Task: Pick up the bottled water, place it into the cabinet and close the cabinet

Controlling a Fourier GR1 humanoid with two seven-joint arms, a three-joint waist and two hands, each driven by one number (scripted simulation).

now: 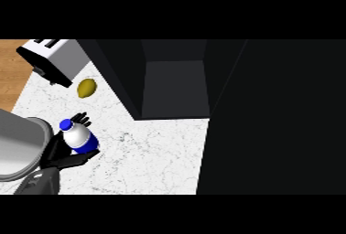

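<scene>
The bottled water [78, 135] sits low on the left of the view, over the white marble counter [148, 151], and it is between the fingers and thumb of the left hand [66, 153]: black fingers [82, 119] rise behind the bottle near its cap while the thumb reaches in under its base, but the hand is still open around it. The bottle is a rounded white body with a blue cap at its upper left end and a blue band round its lower part; if that band carries any writing, it cannot be read from here. It leans, cap pointing up and to the left. Whether its base touches the counter cannot be told from this angle. The grey forearm comes in from the lower left edge, smooth and curved, filling that corner. The counter itself is white stone with fine dark speckled veins. Above the bottle, well apart from it, lies a small yellow lemon [86, 87], oval with a pointed end. Just beyond that, at the upper left, stands a toaster [55, 60], boxy, pale metal sides with black trim and slots on top, sitting at an angle near the counter's edge, where brown wood floor [13, 68] shows. To the right stands the dark cabinet [175, 87], open, its grey inner shelf visible, and its big black door fills the right side of the view.
</scene>
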